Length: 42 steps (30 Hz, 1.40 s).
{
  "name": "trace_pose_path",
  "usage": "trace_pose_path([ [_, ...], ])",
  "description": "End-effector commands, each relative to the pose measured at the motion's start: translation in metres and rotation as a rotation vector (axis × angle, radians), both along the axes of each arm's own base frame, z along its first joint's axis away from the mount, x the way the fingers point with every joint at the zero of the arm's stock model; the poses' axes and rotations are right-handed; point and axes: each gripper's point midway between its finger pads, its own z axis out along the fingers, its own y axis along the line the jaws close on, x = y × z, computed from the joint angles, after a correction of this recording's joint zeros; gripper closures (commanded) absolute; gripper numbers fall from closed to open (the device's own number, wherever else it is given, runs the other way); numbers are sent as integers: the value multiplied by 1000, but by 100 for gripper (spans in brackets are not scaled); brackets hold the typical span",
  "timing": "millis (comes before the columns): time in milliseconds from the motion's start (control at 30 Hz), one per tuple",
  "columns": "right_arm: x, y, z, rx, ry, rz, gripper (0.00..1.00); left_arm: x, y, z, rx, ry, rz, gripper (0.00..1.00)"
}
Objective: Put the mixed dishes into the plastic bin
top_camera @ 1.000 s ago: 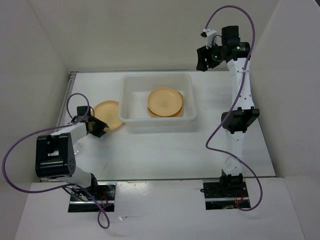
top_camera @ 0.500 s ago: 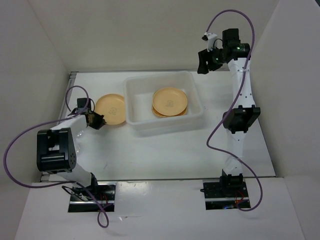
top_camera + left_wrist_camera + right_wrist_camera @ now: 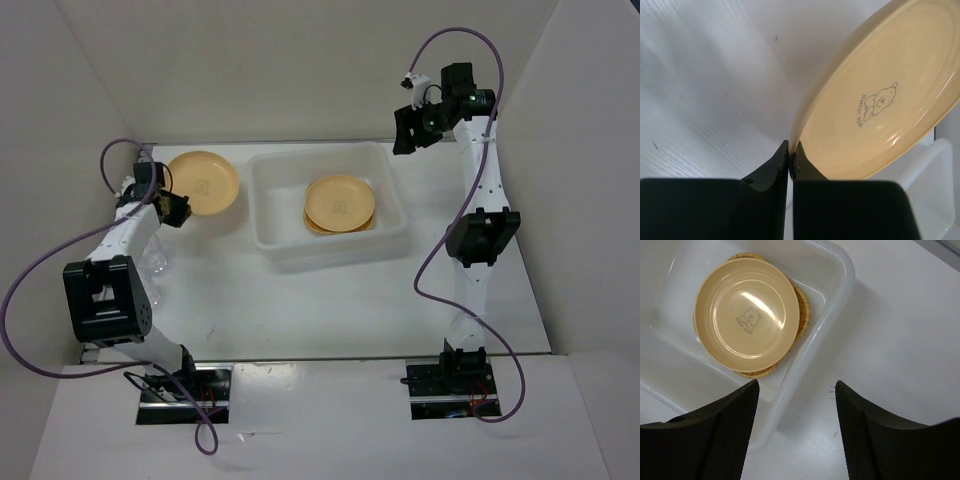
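Tan-yellow and bear-printed, the round plate [image 3: 205,182] [image 3: 880,100] is pinched by its rim in my left gripper [image 3: 175,208] [image 3: 791,157], whose fingers are closed tight on that edge. It hangs tilted over the far left of the table [image 3: 330,310], just left of the plastic bin [image 3: 270,215]. Inside the bin, right of centre, a second round plate [image 3: 340,202] [image 3: 747,320] sits on the woven plate [image 3: 803,307]. My right gripper [image 3: 405,135] [image 3: 796,385] hangs above the bin's far right corner, fingers spread wide, nothing between them
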Motion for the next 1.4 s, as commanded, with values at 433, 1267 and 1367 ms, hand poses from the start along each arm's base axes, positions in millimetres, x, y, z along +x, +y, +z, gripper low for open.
trace_pose_path([
  [433, -10, -2, 35, -5, -80, 11, 28, 103, -102, 151, -93, -380, -528, 100],
  [1267, -15, -9, 38, -13, -75, -4, 27, 81, -302, -1, -195, 8, -1048, 100],
  [1367, -16, -7, 38, -6, -75, 1, 27, 77, -315, -18, -203, 48, -1071, 100],
])
